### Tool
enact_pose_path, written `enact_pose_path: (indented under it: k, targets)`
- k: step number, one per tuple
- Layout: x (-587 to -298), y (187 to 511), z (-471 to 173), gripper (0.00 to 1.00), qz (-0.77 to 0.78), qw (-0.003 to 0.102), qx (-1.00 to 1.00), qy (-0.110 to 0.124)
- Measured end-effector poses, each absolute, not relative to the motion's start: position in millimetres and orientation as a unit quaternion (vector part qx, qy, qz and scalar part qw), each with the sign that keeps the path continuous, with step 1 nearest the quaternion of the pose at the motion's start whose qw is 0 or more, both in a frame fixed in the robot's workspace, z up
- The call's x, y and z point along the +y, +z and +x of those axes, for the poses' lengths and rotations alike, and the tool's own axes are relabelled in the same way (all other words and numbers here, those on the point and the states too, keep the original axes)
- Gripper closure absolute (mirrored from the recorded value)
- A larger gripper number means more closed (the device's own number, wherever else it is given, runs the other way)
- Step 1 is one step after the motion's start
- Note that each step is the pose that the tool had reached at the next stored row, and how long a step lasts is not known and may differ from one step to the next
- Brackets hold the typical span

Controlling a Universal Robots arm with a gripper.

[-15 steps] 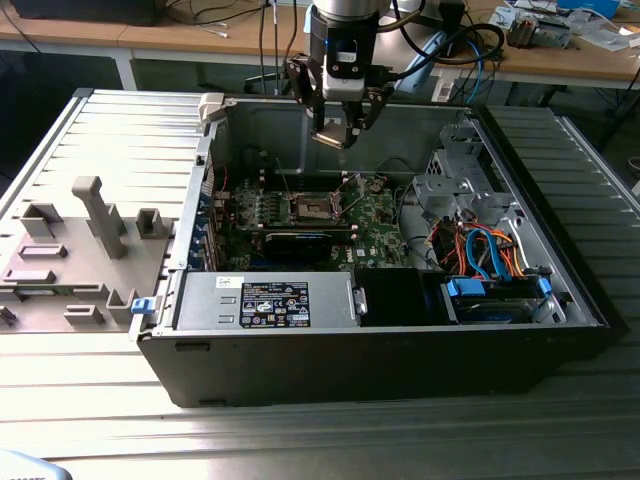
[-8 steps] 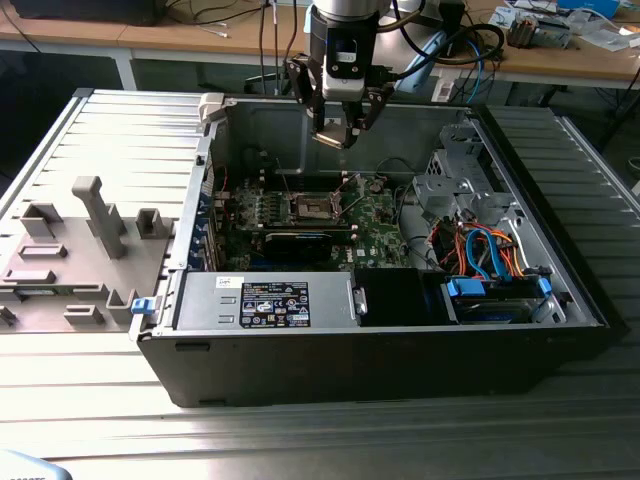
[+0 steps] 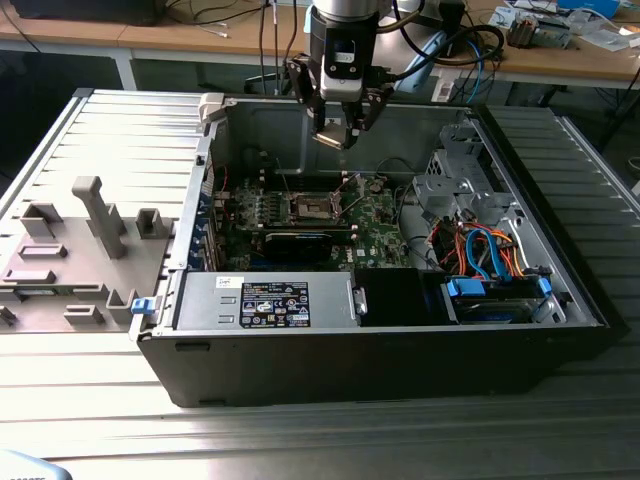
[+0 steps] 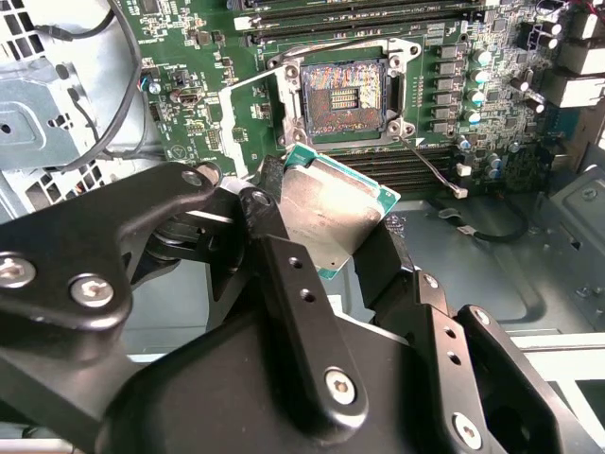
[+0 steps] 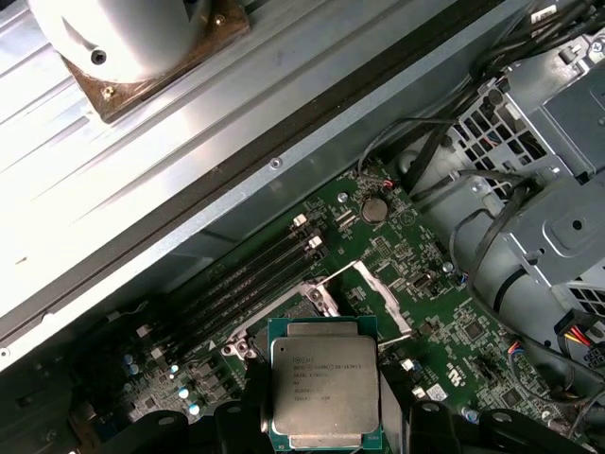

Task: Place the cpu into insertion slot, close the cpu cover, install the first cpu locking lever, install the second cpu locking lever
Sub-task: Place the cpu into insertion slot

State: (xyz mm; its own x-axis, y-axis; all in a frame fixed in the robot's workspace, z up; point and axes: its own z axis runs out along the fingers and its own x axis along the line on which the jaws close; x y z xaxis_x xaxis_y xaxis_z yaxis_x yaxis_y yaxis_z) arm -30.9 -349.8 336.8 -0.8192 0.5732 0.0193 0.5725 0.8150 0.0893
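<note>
My gripper [image 3: 333,138] is shut on the cpu [image 4: 331,213], a flat square chip with a silvery top and a green edge, pinched between two black fingers [image 4: 284,274]. It hangs well above the green motherboard [image 3: 375,225] inside the open computer case. The insertion slot [image 4: 345,95] lies open below, its dark contact field bare inside a silver rim; in the exterior view the insertion slot [image 3: 310,207] sits almost straight under the gripper. The cpu cover [image 5: 388,303] stands swung up beside the socket. In the first wrist view the cpu [image 5: 324,383] overlaps the socket's near part.
The case's back wall [image 3: 270,130] rises close behind the gripper. A metal drive cage [image 3: 455,175] and bundled orange and blue cables [image 3: 480,250] fill the exterior view's right. A power supply [image 3: 265,300] lies along the front. A grey fixture tray [image 3: 80,240] stands outside, left.
</note>
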Motion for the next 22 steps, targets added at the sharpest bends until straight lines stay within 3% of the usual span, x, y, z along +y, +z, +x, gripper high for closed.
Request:
enact_pose_path:
  k: [22]
  targets:
    - [-349.8, 336.6, -30.9, 0.45, 0.313, 0.005, 0.949, 0.045]
